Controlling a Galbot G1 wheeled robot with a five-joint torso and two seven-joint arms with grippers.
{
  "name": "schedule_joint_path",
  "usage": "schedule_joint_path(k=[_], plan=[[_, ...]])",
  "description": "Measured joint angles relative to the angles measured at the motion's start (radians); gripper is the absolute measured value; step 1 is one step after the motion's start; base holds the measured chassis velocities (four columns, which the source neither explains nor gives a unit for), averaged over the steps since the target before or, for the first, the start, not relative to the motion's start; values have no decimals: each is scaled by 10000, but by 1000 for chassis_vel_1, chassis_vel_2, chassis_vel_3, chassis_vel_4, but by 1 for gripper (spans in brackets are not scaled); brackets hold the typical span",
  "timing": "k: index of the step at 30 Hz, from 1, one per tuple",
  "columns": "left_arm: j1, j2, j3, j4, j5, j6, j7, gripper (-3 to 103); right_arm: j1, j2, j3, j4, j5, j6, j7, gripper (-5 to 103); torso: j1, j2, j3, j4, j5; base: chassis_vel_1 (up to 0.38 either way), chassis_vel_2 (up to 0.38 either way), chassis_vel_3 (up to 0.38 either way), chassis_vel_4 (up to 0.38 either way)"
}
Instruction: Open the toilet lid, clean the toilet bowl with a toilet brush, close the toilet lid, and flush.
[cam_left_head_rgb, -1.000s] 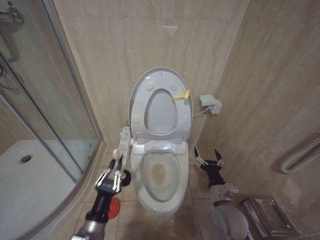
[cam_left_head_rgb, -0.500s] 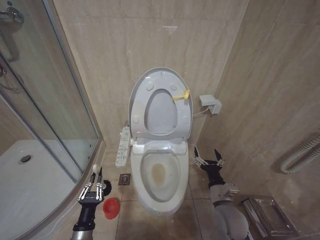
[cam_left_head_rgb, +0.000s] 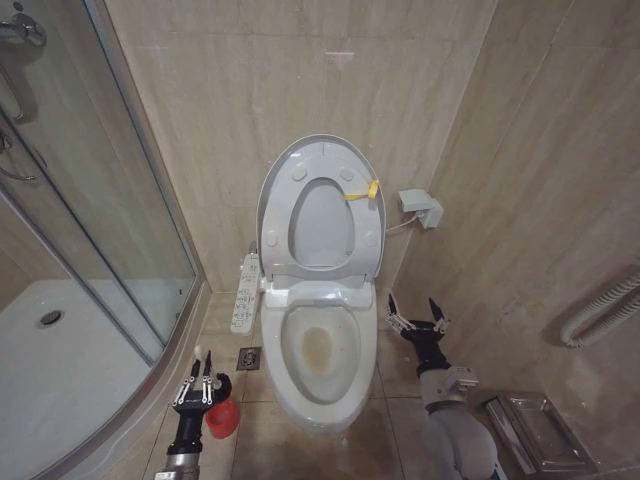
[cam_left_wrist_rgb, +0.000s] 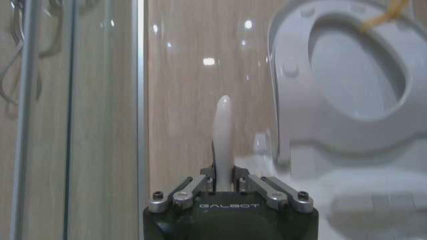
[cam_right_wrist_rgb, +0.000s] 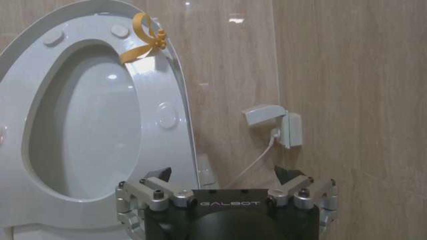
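The toilet lid (cam_left_head_rgb: 322, 225) stands raised against the wall with the seat ring up against it and a yellow tag at its edge; it shows too in the right wrist view (cam_right_wrist_rgb: 87, 125). Below it the toilet bowl (cam_left_head_rgb: 320, 352) lies open with a brownish stain inside. My left gripper (cam_left_head_rgb: 201, 385) is low on the floor left of the bowl, shut on the white handle of the toilet brush (cam_left_wrist_rgb: 222, 135), right beside the red holder cup (cam_left_head_rgb: 223, 419). The bristle head shows by the cup. My right gripper (cam_left_head_rgb: 418, 322) hangs open to the right of the bowl, holding nothing.
A long white control panel (cam_left_head_rgb: 244, 293) juts from the bowl's left side, with a floor drain (cam_left_head_rgb: 249, 358) below it. The glass shower wall (cam_left_head_rgb: 110, 220) and tray (cam_left_head_rgb: 60, 370) close off the left. A wall socket (cam_left_head_rgb: 420, 207), a hose (cam_left_head_rgb: 600, 312) and a metal rack (cam_left_head_rgb: 535, 432) are on the right.
My left gripper has dropped with the brush from beside the control panel to the floor, ending next to the red holder cup. The right arm has not moved.
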Motion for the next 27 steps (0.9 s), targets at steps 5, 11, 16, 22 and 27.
schedule_joint_path(k=[5, 11, 16, 22, 27], plan=[[-473, -18, 244, 1246, -155, 0, 49, 16, 0, 0, 0, 0, 0, 0, -1, 100, 0, 0, 0, 1, -1, 0, 0, 0, 0], [-1117, -39, 508, 2565, -247, 4, 143, 16, 0, 0, 0, 0, 0, 0, 2, 100, 0, 0, 0, 0, -2, 0, 0, 0, 0], [-1413, -20, 576, 3058, -309, 9, 235, 16, 0, 0, 0, 0, 0, 0, 0, 100, 0, 0, 0, 1, -1, 0, 0, 0, 0], [-1769, -17, 680, 3491, -346, 15, 329, 16, 0, 0, 0, 0, 0, 0, 0, 100, 0, 0, 0, 0, -1, 0, 0, 0, 0], [-1899, 34, 695, 3596, -370, 22, 407, 16, 0, 0, -1, 0, 0, 0, -1, 100, -1, 0, 0, 1, -1, 0, 0, 0, 0]])
